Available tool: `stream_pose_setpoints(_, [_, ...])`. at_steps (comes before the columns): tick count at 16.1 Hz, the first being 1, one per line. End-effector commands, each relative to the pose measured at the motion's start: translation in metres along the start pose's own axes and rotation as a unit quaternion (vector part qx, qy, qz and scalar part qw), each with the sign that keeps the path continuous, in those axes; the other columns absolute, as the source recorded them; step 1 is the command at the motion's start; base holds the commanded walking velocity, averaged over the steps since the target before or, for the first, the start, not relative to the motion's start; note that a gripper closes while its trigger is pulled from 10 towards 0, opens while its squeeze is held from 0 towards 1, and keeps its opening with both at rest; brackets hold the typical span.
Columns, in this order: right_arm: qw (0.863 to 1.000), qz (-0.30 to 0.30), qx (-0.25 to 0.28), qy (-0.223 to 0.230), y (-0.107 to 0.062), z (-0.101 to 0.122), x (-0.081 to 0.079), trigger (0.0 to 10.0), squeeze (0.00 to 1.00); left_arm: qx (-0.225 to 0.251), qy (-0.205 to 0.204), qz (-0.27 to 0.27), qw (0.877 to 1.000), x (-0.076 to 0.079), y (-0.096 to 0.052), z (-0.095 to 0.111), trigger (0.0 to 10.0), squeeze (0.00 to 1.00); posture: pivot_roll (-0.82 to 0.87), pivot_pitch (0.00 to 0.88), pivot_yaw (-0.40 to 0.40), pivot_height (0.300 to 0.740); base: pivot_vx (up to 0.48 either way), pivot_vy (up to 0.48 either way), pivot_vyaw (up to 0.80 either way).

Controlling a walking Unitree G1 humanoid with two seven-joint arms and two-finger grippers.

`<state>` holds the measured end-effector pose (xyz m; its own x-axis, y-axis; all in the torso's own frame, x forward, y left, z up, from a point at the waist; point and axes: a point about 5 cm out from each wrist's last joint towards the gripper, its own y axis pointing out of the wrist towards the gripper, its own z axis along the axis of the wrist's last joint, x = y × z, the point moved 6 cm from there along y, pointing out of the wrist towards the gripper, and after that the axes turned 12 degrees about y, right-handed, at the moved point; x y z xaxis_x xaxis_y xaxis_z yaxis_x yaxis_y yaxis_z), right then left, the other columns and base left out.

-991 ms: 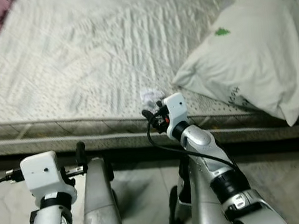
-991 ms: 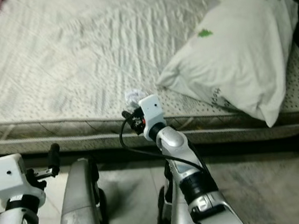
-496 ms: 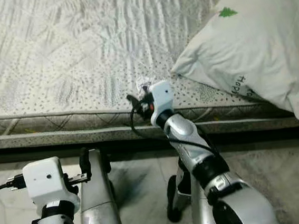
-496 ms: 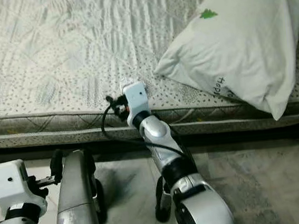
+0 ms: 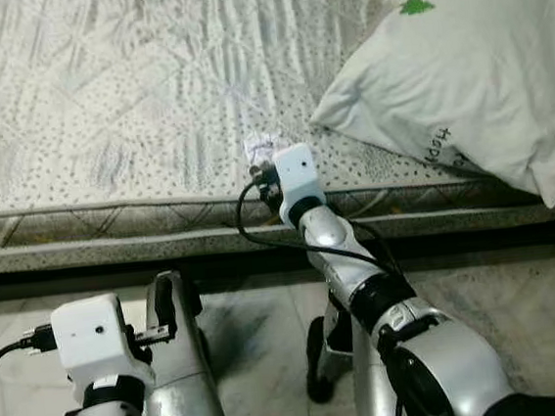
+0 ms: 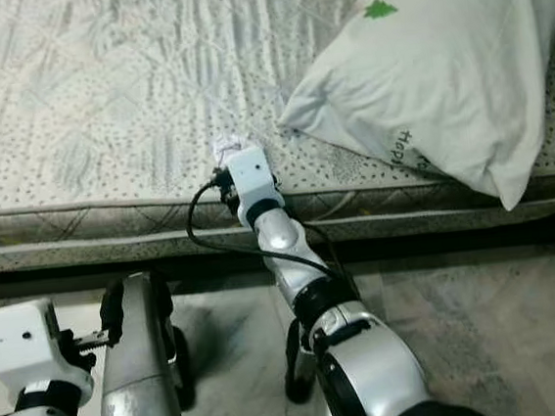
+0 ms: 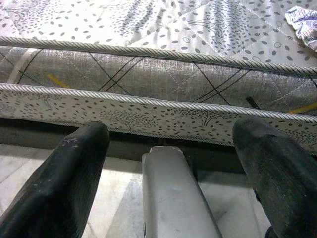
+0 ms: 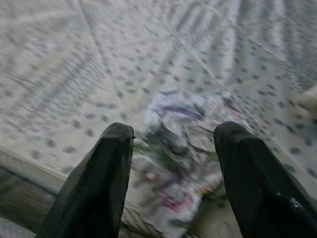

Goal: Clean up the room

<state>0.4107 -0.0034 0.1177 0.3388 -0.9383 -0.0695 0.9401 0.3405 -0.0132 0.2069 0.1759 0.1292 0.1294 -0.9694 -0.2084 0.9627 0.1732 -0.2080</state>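
Right end effector [image 8: 171, 163] extended, apparently spread — left end effector [image 7: 173, 178] low, fingers apart

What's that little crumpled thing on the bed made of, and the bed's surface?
The crumpled wrapper looks like thin printed plastic or paper, creased with coloured print; blur leaves it open. The mattress looks like quilted woven fabric with a slight sheen, stitched and dotted. The right tool is open around the wrapper.

- We count one mattress [image 5: 100, 97].
- We count one pillow [image 5: 461, 72] (white, with a small green tree mark).
- We count one crumpled wrapper [image 8: 178, 163].
- We count two grippers: the left gripper [image 7: 171, 193] and the right gripper [image 8: 173, 188].
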Motion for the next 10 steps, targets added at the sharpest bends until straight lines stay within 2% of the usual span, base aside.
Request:
stream_pose_setpoints(1, [1.000,0.013,-0.028,-0.003,-0.001,-0.015,-0.028,10.0,0.00,-0.004,0.003,0.005,1.000,-0.001,-0.003,0.000,10.0,0.00,0.20,0.355,-0.087,0.538,0.000,0.000,0.00])
stream_pose_setpoints(3, [0.999,-0.003,-0.044,-0.014,-0.004,-0.025,-0.025,10.0,0.00,-0.005,0.003,0.005,1.000,0.000,-0.004,0.000,10.0,0.00,0.21,0.358,-0.089,0.538,0.000,0.000,0.00])
stream_pose_setpoints(4, [0.998,-0.016,-0.060,-0.023,-0.006,-0.034,-0.024,9.3,0.00,-0.008,0.003,0.006,1.000,0.000,-0.006,0.000,10.0,0.00,0.22,0.364,-0.091,0.538,0.000,0.000,0.00])
stream_pose_setpoints(5, [0.998,-0.016,-0.062,-0.023,-0.006,-0.035,-0.024,3.7,0.00,-0.009,0.003,0.006,1.000,0.000,-0.007,-0.001,10.0,0.00,0.22,0.365,-0.093,0.538,0.000,0.000,0.00])
stream_pose_setpoints(6, [0.998,-0.016,-0.062,-0.023,-0.006,-0.035,-0.025,0.6,0.00,-0.010,0.003,0.007,1.000,0.000,-0.007,-0.001,10.0,0.00,0.22,0.366,-0.093,0.538,0.000,0.000,0.00])
stream_pose_setpoints(7, [0.998,-0.015,-0.059,-0.019,-0.004,-0.032,-0.026,0.0,0.00,-0.010,0.003,0.008,1.000,-0.001,-0.007,-0.001,10.0,0.00,0.22,0.367,-0.095,0.538,0.000,0.000,0.00])
stream_pose_setpoints(10, [0.998,-0.024,-0.057,-0.012,-0.003,-0.030,-0.020,0.0,0.00,-0.011,0.003,0.011,1.000,-0.001,-0.005,-0.001,10.0,0.00,0.21,0.371,-0.099,0.538,0.000,0.000,0.00])
